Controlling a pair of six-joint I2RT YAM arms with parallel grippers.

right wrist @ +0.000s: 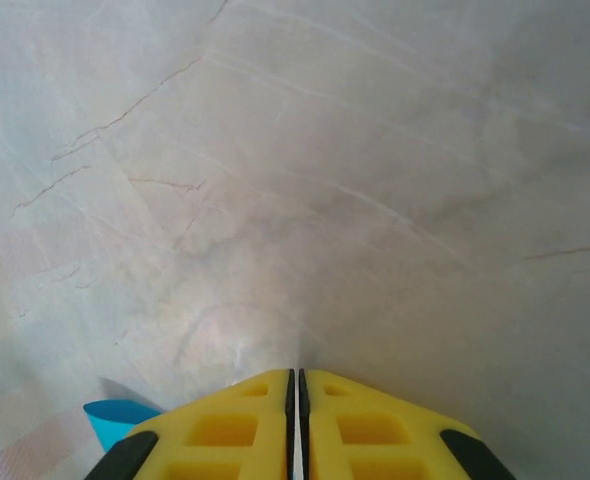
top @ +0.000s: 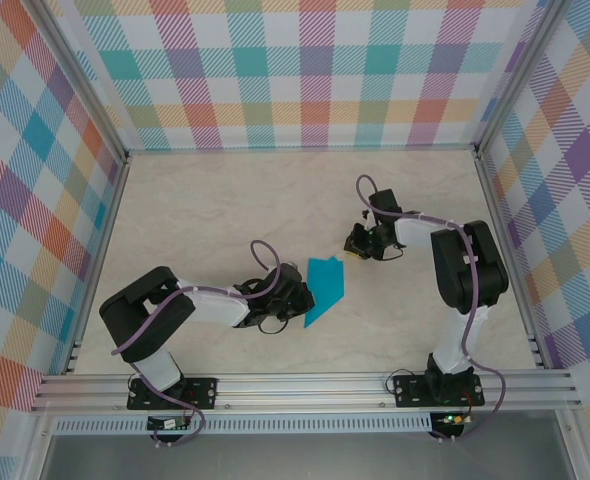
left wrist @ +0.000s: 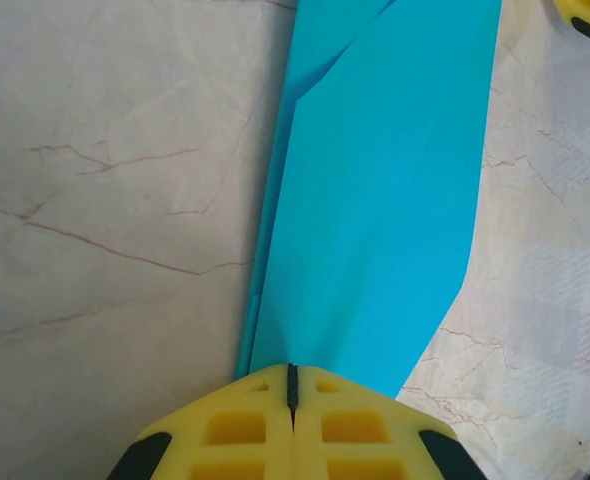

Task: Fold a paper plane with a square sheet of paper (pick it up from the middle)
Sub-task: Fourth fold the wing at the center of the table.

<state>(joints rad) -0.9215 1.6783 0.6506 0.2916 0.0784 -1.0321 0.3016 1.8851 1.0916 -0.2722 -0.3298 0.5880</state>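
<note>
Plaid-patterned walls (top: 315, 70) close in a pale marble-veined desk (top: 175, 200), with an aluminium rail (top: 305, 385) along its near edge where both arms are bolted. The left arm (top: 175, 310) lies low across the desk toward the middle, and the right arm (top: 465, 270) bends in from the right.

The square sheet of paper (top: 327, 285) – teal, creased narrower than a square – lies flat near the desk's centre. Its long axis runs diagonally from near-left to far-right, tapering to a point at the near-left end and broad at the far end.

The left tool (top: 303, 298) is clamped on that narrow end. In its wrist view the yellow fingers meet over the paper (left wrist: 385, 200), which stretches away from them.

The right tool (top: 350, 250) sits just beside the sheet's far-right corner – its jaws drawn almost together with a hairline slit between them, gripping nothing. A teal corner (right wrist: 120, 420) shows to its left.
</note>
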